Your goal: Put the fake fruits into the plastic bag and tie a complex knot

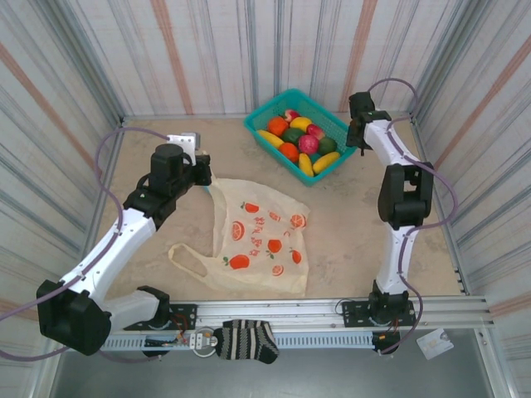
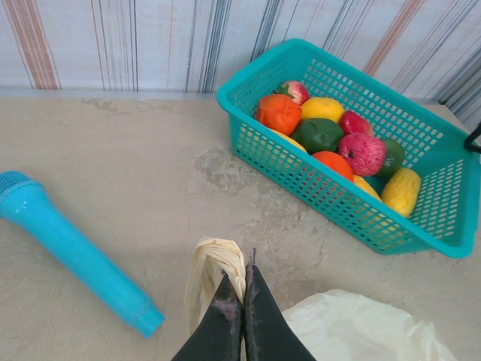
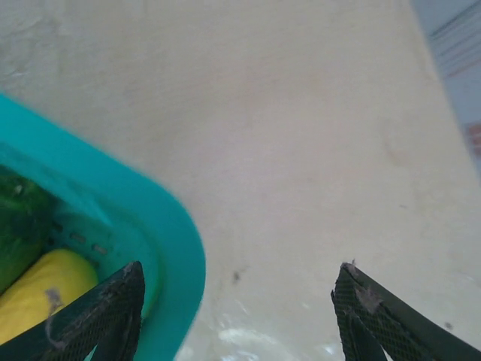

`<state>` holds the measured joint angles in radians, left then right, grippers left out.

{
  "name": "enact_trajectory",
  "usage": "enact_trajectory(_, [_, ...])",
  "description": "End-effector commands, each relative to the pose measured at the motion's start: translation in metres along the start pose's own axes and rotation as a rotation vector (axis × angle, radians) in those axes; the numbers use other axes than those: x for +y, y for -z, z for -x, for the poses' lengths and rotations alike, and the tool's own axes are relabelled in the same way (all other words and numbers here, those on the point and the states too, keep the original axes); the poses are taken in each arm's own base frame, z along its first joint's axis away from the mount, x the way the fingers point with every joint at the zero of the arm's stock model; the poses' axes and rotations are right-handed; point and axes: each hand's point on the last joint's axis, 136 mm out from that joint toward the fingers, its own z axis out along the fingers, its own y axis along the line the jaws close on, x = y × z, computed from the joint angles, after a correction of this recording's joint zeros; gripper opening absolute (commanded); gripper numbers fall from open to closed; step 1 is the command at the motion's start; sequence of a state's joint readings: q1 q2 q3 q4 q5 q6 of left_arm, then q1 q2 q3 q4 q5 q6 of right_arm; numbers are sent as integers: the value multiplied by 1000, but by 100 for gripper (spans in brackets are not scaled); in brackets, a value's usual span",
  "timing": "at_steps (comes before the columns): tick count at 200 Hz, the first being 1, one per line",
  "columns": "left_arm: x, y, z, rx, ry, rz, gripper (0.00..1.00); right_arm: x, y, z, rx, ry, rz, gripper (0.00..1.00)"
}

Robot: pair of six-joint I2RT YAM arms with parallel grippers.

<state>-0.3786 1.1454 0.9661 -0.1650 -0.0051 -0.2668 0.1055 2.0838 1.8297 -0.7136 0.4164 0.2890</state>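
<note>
Overhead, we see the plastic bag (image 1: pixel 265 240) lying flat on the surface (image 1: pixel 348 224) between the arms, the left gripper (image 1: pixel 206 172) at its far edge, and the fake fruits (image 1: pixel 299 137) piled in a teal basket (image 1: pixel 264 118) farther back, the right gripper (image 1: pixel 358 137) just beside its right corner. From the left wrist, we find that gripper pressed together, pinching the bag's cream handle (image 2: pixel 214 259), with a blue microphone (image 2: pixel 71 248) lying to its left. From the right wrist, we see the jaws spread wide, empty, one finger over the basket's corner by a yellow fruit (image 3: pixel 34 293).
</note>
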Motion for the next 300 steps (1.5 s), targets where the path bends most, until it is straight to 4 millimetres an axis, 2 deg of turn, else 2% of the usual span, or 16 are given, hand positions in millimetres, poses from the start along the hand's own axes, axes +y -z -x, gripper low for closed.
enact_trajectory(1, [10,-1,-5,13,11,41,0,21,61,21,-130,-23,120,64])
enact_trajectory(13, [10,-1,-4,10,14,41,0,46,67,11,-95,-14,247,54])
enact_trajectory(27, [11,-2,-4,9,17,43,0,66,65,-6,-26,-14,317,29])
enact_trajectory(43, [12,-1,-2,-2,24,43,0,79,52,-28,60,-38,342,8])
enact_trajectory(62, [17,1,1,-28,45,64,0,79,33,-43,111,-80,305,3])
enact_trajectory(114, [34,8,8,-91,120,138,0,27,-8,-54,198,-280,76,0])
enact_trajectory(146, [42,8,8,-96,136,170,0,-22,-21,-79,294,-469,-71,0])
enact_trajectory(171, [44,8,8,-98,142,174,0,-53,-8,-103,306,-560,-174,0])
enact_trajectory(188, [42,8,9,-97,142,165,0,-70,4,-133,323,-597,-228,0])
enact_trajectory(207, [42,7,8,-96,152,164,0,-102,18,-167,339,-606,-319,0])
enact_trajectory(219, [43,5,6,-88,158,167,0,-119,27,-172,294,-616,-322,0])
enact_trajectory(227, [44,4,6,-83,162,171,0,-122,34,-164,236,-607,-281,0])
enact_trajectory(241, [45,1,4,-74,170,174,0,-113,52,-140,111,-528,-166,0])
enact_trajectory(255, [43,0,3,-65,170,164,0,-91,80,-114,-36,-430,-43,0])
enact_trajectory(284, [43,0,2,-67,161,161,0,-16,148,-85,-263,-260,396,0])
enact_trajectory(300, [41,1,3,-71,152,149,0,42,178,-96,-232,-81,569,0])
